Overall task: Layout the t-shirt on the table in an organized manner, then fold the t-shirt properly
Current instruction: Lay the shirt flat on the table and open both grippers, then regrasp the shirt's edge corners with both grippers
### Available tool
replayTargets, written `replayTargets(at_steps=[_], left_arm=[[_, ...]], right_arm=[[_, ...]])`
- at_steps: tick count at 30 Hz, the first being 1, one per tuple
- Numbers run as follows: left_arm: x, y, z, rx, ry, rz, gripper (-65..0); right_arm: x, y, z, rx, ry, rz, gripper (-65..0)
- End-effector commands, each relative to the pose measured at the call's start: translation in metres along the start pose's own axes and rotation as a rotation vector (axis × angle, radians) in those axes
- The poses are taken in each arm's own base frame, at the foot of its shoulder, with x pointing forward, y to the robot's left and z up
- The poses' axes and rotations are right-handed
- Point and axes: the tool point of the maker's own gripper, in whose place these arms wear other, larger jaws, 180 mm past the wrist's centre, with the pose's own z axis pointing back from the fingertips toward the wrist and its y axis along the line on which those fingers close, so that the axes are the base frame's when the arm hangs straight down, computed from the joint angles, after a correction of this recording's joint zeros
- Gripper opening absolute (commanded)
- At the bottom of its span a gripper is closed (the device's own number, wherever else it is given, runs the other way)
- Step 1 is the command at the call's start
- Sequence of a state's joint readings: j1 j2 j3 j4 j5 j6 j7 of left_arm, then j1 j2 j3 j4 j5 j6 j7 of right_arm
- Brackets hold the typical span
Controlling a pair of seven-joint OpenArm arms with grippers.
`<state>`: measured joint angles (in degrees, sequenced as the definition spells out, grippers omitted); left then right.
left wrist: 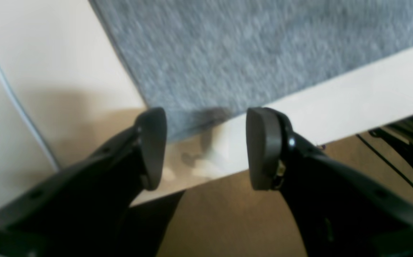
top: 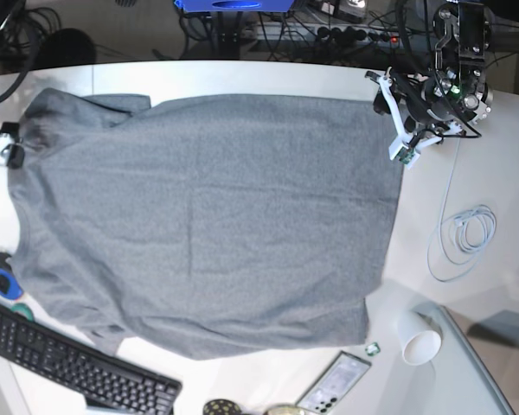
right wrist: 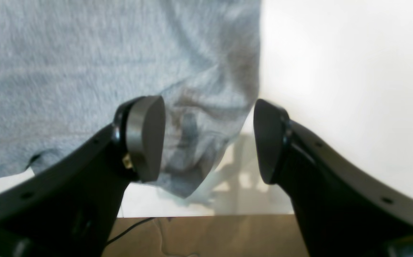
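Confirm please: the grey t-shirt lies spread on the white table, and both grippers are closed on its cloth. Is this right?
Not quite. The t-shirt does lie spread on the table, but neither gripper is closed on it. The left wrist view shows the left gripper with jaws apart and nothing between them; the right wrist view shows the right gripper also open, with rumpled cloth between its jaws but not gripped.

I see my left gripper (left wrist: 206,148) with its jaws spread, poised over the near corner of the t-shirt (top: 199,216). My right gripper (right wrist: 209,139) is likewise spread over a rumpled corner, seemingly not gripping the cloth, though blur hampers judgement.
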<state>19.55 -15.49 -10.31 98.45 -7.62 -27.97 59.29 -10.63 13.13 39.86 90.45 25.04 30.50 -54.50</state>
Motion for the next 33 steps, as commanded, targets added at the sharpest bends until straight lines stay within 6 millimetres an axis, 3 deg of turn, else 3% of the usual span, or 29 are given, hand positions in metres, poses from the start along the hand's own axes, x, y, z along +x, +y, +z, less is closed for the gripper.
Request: replayTargets(at_steps=[1,4,7,9,10,11,13,14,19,23,26,33], left_arm=[[0.0,0.016,0.007,0.041,-0.017,0.011,-30.8],[-0.004,0.035,0.014,0.081,-0.025,0.068,-30.6],[0.001,0.046,0.017,0.105,-0.053,0.109,-33.6],[0.012,0.042,0.014,0.092,-0.077,0.129,-48.2],[0.014,0.039,0.012,0.085,-0.081,0.131,-59.1],[0.018,0.034,0.01,0.073,-0.088,0.142,-65.0],[0.024,0.028,0.004,0.057,-0.098,0.163,-65.0],[0.022,0.027,0.001,0.049,-0.089,0.169,-65.0],[0.018,0.022,-0.018,0.017,-0.142,0.212,-65.0],[-0.01,0.014,-0.041,-0.025,-0.077,0.261,-65.0],[-0.019,0.01,-0.048,-0.039,-0.067,0.279,-65.0],[-0.02,0.009,-0.047,-0.038,-0.079,0.278,-65.0]], right_arm=[[0.021,-0.003,0.008,-0.012,-0.059,0.021,-27.8],[0.031,-0.006,0.01,-0.02,-0.07,0.048,-27.9],[0.035,0.005,-0.01,0.03,-0.054,0.044,-28.7],[0.038,0.008,-0.027,0.062,-0.086,0.005,-36.9],[0.039,0.004,-0.032,0.064,-0.096,-0.007,-43.5],[0.038,0.003,-0.04,0.075,-0.095,-0.016,-51.8],[0.034,0.003,-0.051,0.089,-0.077,-0.026,-63.8],[0.031,0.0,-0.054,0.089,-0.068,-0.031,-65.0],[0.015,-0.007,-0.068,0.092,-0.06,-0.085,-62.1],[-0.001,-0.022,-0.081,0.063,-0.009,-0.115,-62.1],[-0.004,-0.03,-0.094,0.027,0.002,-0.106,-62.1],[0.015,-0.035,-0.111,-0.029,-0.054,-0.018,-62.1]])
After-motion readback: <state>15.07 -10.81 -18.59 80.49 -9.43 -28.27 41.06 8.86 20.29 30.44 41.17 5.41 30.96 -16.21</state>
